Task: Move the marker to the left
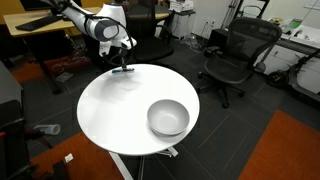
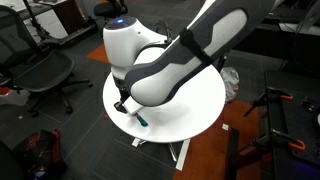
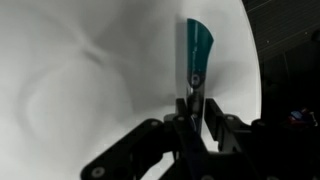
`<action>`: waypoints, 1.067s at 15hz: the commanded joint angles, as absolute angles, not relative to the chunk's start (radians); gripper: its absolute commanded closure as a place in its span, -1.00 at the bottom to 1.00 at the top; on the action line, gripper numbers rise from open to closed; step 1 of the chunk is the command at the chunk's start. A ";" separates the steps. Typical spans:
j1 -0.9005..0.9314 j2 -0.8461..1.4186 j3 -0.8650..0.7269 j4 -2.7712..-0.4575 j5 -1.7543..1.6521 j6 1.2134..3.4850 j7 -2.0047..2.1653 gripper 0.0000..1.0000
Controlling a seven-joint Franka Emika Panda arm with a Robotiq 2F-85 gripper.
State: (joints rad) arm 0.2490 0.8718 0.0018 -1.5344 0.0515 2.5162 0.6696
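Note:
The marker (image 3: 199, 45) is a thin dark stick with a teal-blue end. In the wrist view it runs from between my fingers out over the white table. My gripper (image 3: 196, 100) is opening around its dark end. In an exterior view the gripper (image 2: 122, 105) is low over the round table's edge, and the marker's teal tip (image 2: 139, 117) sticks out just above or on the surface. In an exterior view the gripper (image 1: 122, 68) is at the table's far edge, and the marker can be seen on the table under it.
A white bowl (image 1: 168, 118) stands on the round white table (image 1: 110, 110), well apart from the gripper. Black office chairs (image 1: 235, 55) and desks stand around the table. My arm hides much of the tabletop (image 2: 205, 100).

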 commanded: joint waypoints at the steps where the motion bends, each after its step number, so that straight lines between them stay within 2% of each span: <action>1: 0.265 0.877 -0.021 -1.497 0.073 2.462 0.690 -0.16; 5: 0.269 0.846 -0.040 -1.523 0.064 2.456 0.706 -0.78; 7: 0.253 0.822 -0.032 -1.545 0.077 2.458 0.689 -1.00; 16: 0.206 0.616 0.005 -1.726 0.115 2.506 0.618 -1.00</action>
State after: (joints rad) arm 0.2288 0.7343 -0.0187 -1.5987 0.0806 2.4979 0.6683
